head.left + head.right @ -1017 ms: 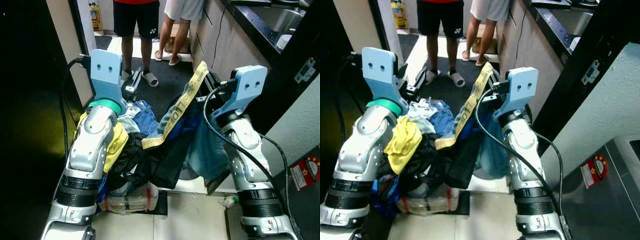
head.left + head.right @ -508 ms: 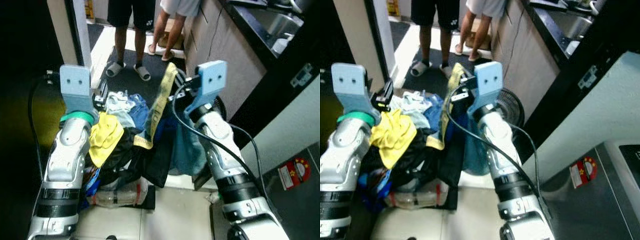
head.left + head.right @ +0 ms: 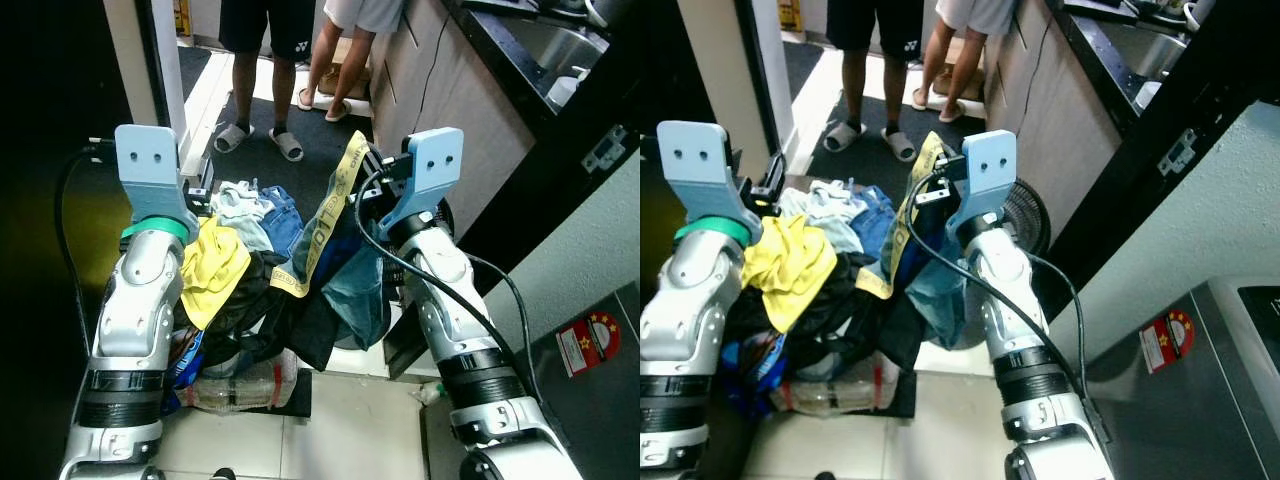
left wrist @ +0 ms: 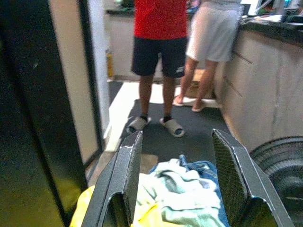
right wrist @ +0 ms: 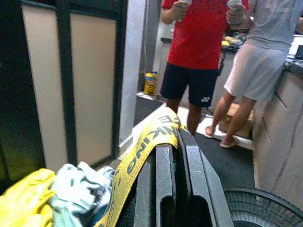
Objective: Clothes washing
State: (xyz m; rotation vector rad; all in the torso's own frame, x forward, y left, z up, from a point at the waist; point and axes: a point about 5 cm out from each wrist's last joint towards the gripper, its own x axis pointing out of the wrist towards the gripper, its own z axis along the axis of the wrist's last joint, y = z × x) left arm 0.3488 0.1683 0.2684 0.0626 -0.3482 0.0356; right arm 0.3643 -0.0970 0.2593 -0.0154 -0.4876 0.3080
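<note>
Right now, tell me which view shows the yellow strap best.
The left eye view: the yellow strap shows whole, running from the right gripper down over the clothes. The right eye view shows it partly behind the arm. The right wrist view shows its top, draped over the shut fingers.

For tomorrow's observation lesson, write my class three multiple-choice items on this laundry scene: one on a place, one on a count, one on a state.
1. Where does the yellow band hang?
A. over the right claw
B. on the fan
C. on the floor

2. How many people stand beyond the clothes pile?
A. one
B. two
C. four

3. How are the left claw's fingers?
A. shut on a shirt
B. spread apart, empty
C. clamped on a bottle

Key: 1 A, the band drapes over the closed fingers in the right wrist view; 2 B, two pairs of legs stand on the dark mat; 3 B, clothes show through the gap between the fingers.
</note>
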